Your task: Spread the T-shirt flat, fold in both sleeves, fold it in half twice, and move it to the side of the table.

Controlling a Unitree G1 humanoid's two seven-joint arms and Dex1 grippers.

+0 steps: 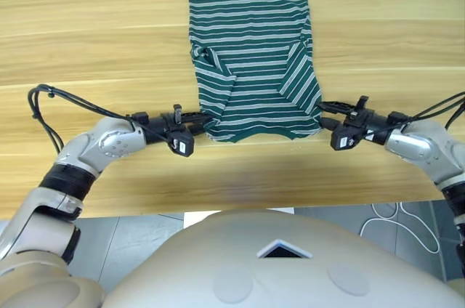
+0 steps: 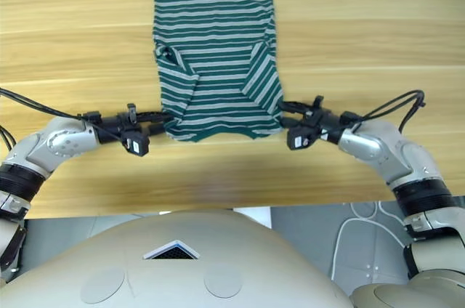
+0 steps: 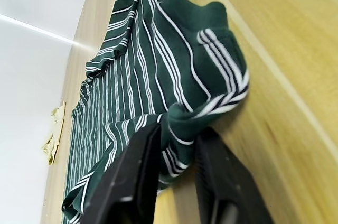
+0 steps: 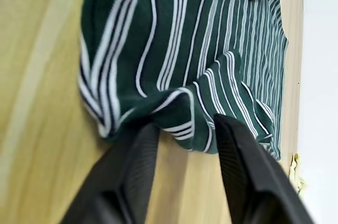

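Left claw (image 1: 204,120) and right claw (image 1: 322,112), 2 total, each grip 1 T-shirt (image 1: 251,46) on 1 table (image 1: 87,46).

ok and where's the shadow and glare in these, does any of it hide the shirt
Left eye view: even light, a soft shadow band on the table near its front edge, T-shirt clearly lit. Left wrist view: a pale sheen streak on the wood beside the left gripper. Right wrist view: a similar streak, and no glare on the stripes by the right gripper.
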